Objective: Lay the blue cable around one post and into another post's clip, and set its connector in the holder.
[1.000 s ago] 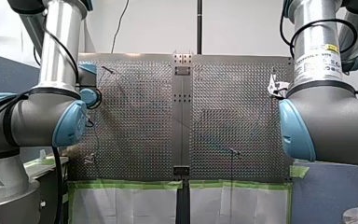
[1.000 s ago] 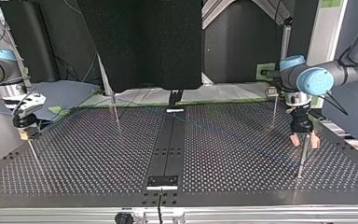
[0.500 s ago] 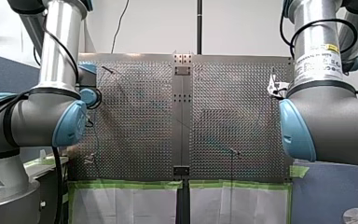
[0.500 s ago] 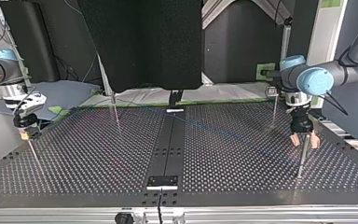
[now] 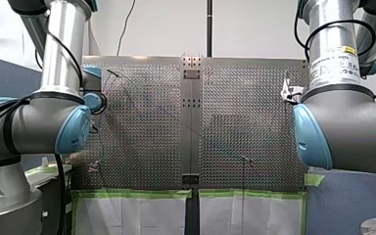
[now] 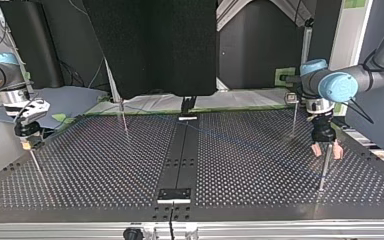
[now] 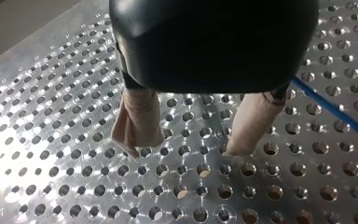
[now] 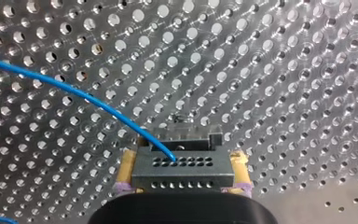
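Observation:
In the right wrist view my right gripper [image 8: 182, 186] is shut with its yellow pads on a dark grey connector [image 8: 179, 168]. The blue cable [image 8: 70, 91] leaves the connector's top and curves away over the perforated plate. At the top view's left this same gripper [image 6: 27, 143] hangs low above a thin post [image 6: 36, 167]. My left gripper [image 6: 325, 148], at the top view's right, stands open behind another thin post [image 6: 323, 172]. Its beige pads [image 7: 137, 119] hold nothing, and the cable [image 7: 335, 114] runs past the outside of one finger.
Two more thin posts [image 6: 124, 119] [image 6: 293, 119] stand towards the far edge of the plate. A black centre strip [image 6: 180, 155] carries a small block [image 6: 175, 195] at its near end and another [image 6: 187, 118] at its far end. The cable [image 6: 230, 137] crosses the plate faintly.

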Controlling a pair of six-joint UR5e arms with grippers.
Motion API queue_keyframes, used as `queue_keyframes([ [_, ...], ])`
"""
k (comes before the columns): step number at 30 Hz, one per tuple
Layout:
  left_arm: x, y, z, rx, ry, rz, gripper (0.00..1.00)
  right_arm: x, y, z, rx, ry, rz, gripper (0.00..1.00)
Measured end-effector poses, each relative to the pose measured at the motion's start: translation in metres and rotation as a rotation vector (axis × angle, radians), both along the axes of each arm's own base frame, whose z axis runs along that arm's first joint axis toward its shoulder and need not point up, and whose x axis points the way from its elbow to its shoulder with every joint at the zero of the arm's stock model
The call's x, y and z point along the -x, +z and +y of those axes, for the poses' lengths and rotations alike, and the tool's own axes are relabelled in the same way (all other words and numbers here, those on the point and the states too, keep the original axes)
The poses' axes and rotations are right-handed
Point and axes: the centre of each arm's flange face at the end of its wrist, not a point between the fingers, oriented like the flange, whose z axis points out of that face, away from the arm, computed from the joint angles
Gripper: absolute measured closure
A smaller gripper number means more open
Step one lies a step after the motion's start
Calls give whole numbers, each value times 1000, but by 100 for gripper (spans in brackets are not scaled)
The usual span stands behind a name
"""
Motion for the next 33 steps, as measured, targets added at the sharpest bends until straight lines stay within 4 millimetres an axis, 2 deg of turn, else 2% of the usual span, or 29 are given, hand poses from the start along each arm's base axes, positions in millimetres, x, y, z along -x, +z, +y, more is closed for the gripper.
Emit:
queue_keyframes([
  [33,0,0,1,-5,3,3,0,-2,-2,-2,14,10,1,100],
])
